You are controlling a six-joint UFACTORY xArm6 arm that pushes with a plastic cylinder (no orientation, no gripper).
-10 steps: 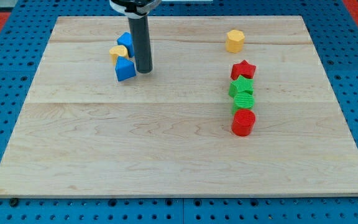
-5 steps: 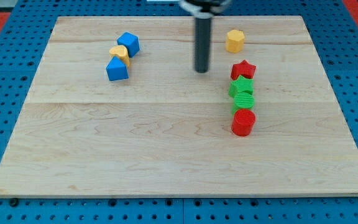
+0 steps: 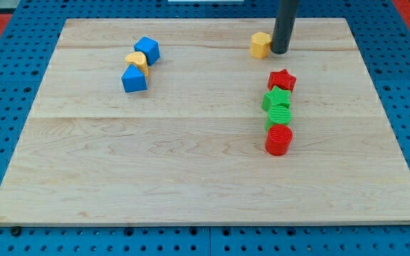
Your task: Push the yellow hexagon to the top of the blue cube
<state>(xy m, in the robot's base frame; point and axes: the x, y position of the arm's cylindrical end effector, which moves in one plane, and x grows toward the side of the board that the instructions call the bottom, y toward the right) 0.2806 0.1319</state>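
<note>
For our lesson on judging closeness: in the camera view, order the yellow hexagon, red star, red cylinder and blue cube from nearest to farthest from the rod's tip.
My tip sits near the view's top.
1. Yellow hexagon, touching on its left.
2. Red star, just below.
3. Red cylinder, lower, end of the column.
4. Blue cube, far left.

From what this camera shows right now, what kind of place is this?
Probably a robotics lab bench. A pale wooden board lies on a blue perforated base. Small coloured blocks sit on it, such as the yellow hexagon and blue cube. My tip is beside the hexagon, on its right.
</note>
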